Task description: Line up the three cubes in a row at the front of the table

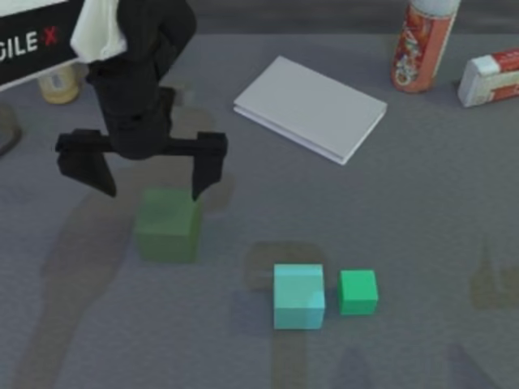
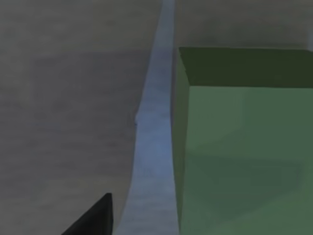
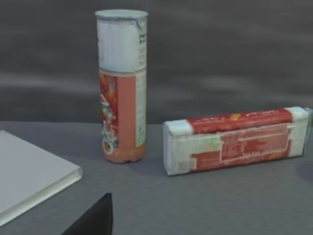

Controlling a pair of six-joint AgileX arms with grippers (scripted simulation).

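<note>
**Left end effector spread wide over the olive cube, last of the three to be placed**

The left end effector [image 1: 152, 177] hangs above the desk [image 1: 422, 243] with its two fingers spread wide and holding nothing. The dark olive cube [image 1: 168, 224] sits just below and in front of it, roughly under the gap but nearer the finger on the top view's right, whose tip overlaps the cube's back edge. The other finger stands clear of the cube on the far side.

The cyan cube [image 1: 298, 296] and the small bright green cube [image 1: 358, 292] lie well off to the end effector's right and nearer the front, side by side and almost touching. They already look like the start of the row, so the step in hand appears to be dealing with the olive cube. It lies apart from the pair and further back. To grasp it, the end effector would need to centre over it, descend and close; then carry it forward beside the cyan one.

The left wrist view shows the olive cube close up, filling one side, with one dark fingertip [image 2: 93, 218] at the edge. Only the right wrist view shows its arm parked, facing a snack tube [image 3: 122, 88], a red-and-white box [image 3: 234, 139] and the pale book [image 3: 29, 174]; its own opening cannot be told.
</note>
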